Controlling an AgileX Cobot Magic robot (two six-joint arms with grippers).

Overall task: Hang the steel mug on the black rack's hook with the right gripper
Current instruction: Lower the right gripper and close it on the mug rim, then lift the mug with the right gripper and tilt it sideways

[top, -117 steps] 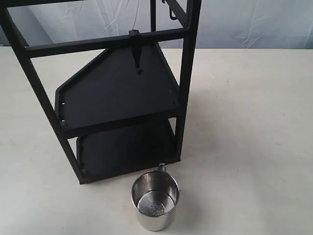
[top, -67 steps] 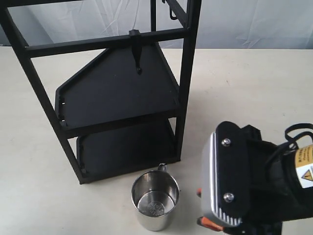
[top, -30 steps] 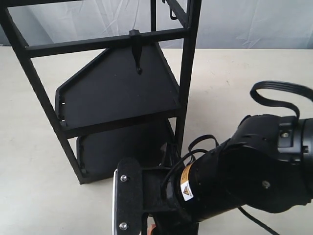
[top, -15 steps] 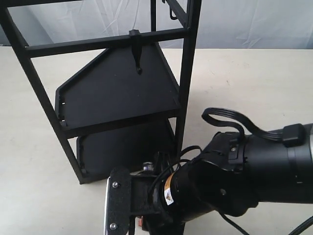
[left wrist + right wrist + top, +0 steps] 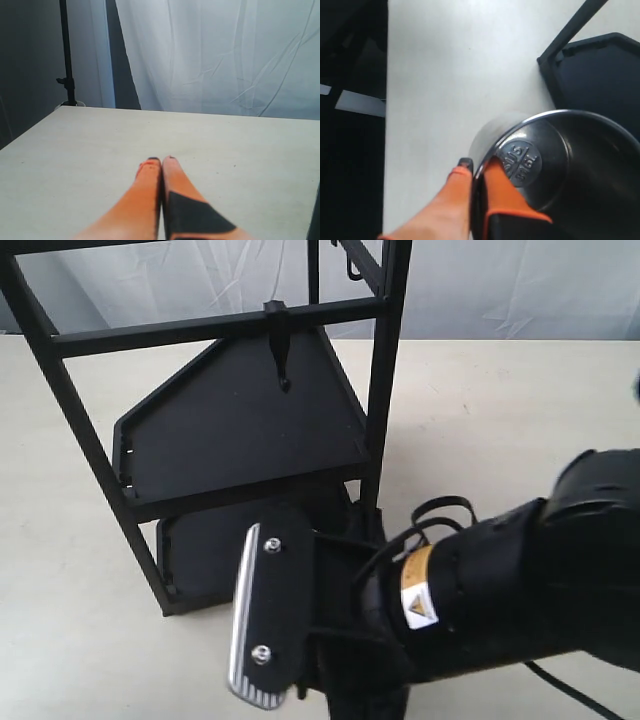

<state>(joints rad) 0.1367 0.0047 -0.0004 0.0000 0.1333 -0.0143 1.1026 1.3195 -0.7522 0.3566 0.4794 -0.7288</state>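
In the right wrist view the steel mug point(image 5: 555, 150) is seen from above, its stamped base showing. My right gripper point(image 5: 477, 167) is shut on the mug's wall, one orange finger inside and the other outside the rim. In the exterior view the right gripper point(image 5: 285, 680) and its arm hide the mug, just in front of the black rack point(image 5: 240, 430). The long hook point(image 5: 279, 345) hangs bare from the rack's upper front bar. My left gripper point(image 5: 161, 160) is shut with nothing between its fingers, over bare table.
A smaller thin hook point(image 5: 350, 262) hangs on the rack's upper right side bar. The lower shelf's corner point(image 5: 600, 70) lies close beside the mug. The right arm's cables point(image 5: 440, 515) loop near the rack's front right post point(image 5: 383, 390).
The right arm swung in from the right and covered the mug. Over the last half second its finger plate has moved up and toward the rack.
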